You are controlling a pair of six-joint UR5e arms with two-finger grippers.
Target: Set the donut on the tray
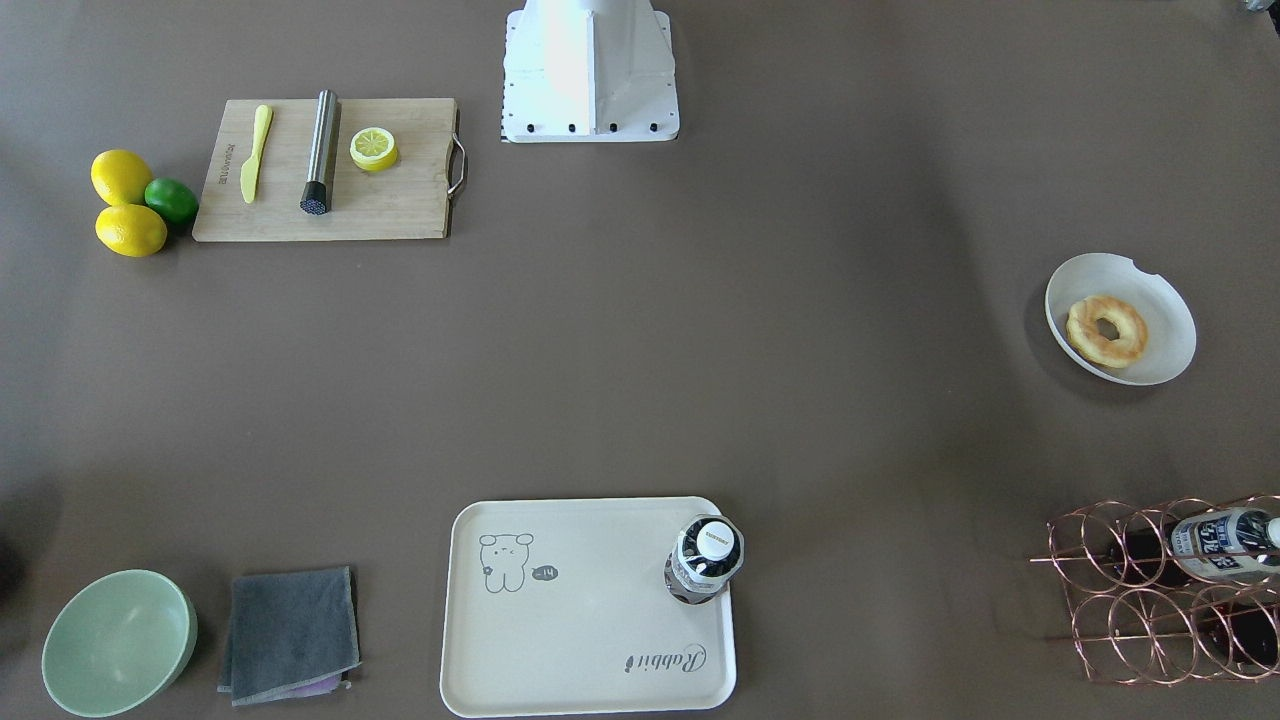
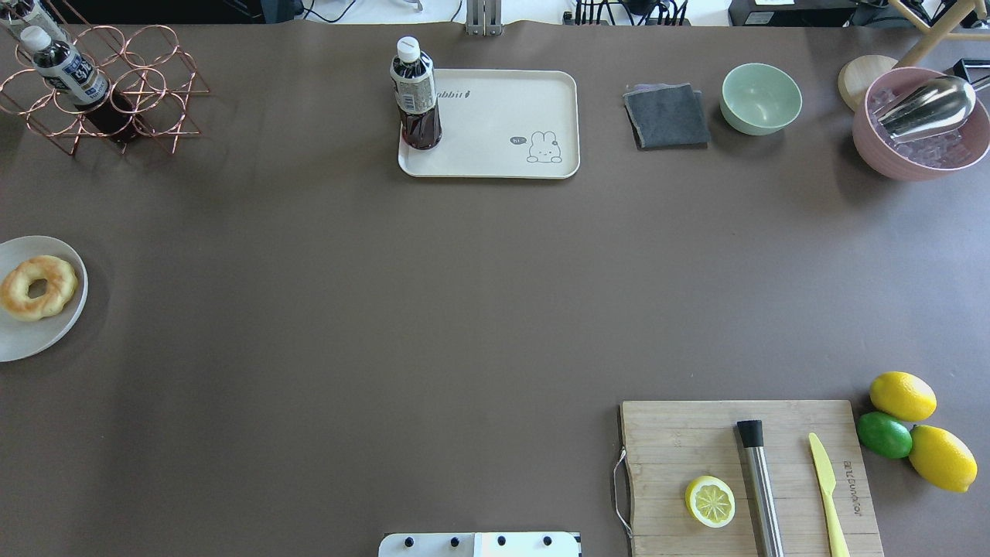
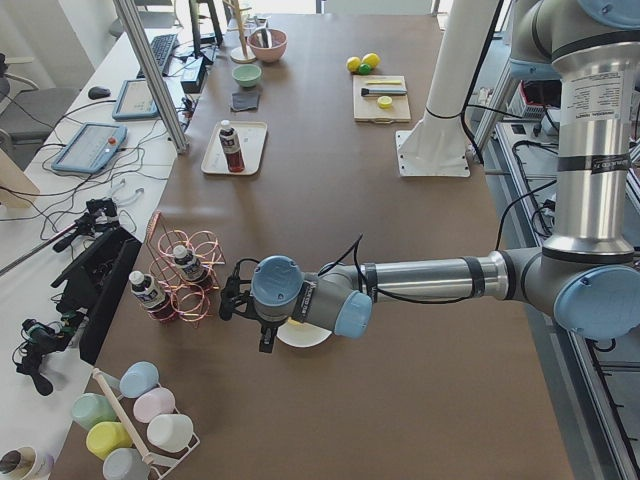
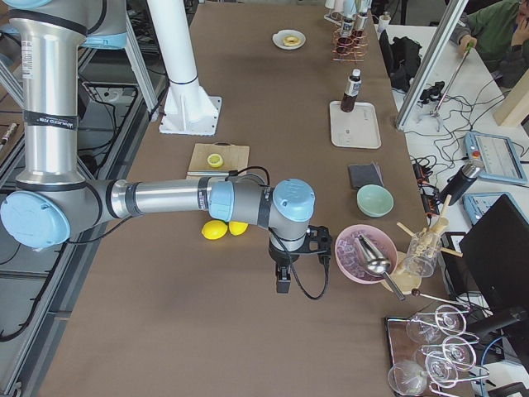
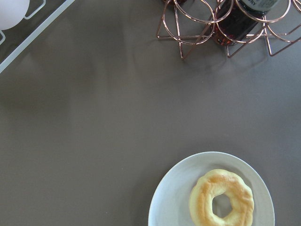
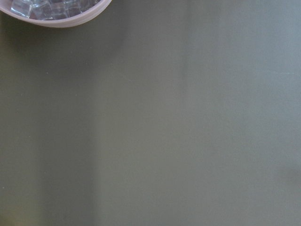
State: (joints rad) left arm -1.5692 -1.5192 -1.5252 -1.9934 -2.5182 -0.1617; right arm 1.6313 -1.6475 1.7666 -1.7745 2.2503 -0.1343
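The donut (image 1: 1106,331) lies on a round white plate (image 1: 1165,300) near the table's end on my left; it also shows in the overhead view (image 2: 37,287) and at the lower right of the left wrist view (image 5: 221,204). The cream tray (image 1: 590,640) with the rabbit drawing lies at the far middle edge (image 2: 495,147). My left gripper (image 3: 242,302) hovers above the plate's side; it is open. My right gripper (image 4: 285,277) hangs beside the pink ice bowl (image 4: 364,252); it is open too.
A dark drink bottle (image 1: 705,560) stands on one corner of the tray. A copper wire rack (image 2: 100,85) with bottles stands beyond the plate. A cutting board (image 2: 750,480) with a lemon half, a knife and a metal rod, a grey cloth (image 2: 667,116) and a green bowl (image 2: 761,98) are on the right.
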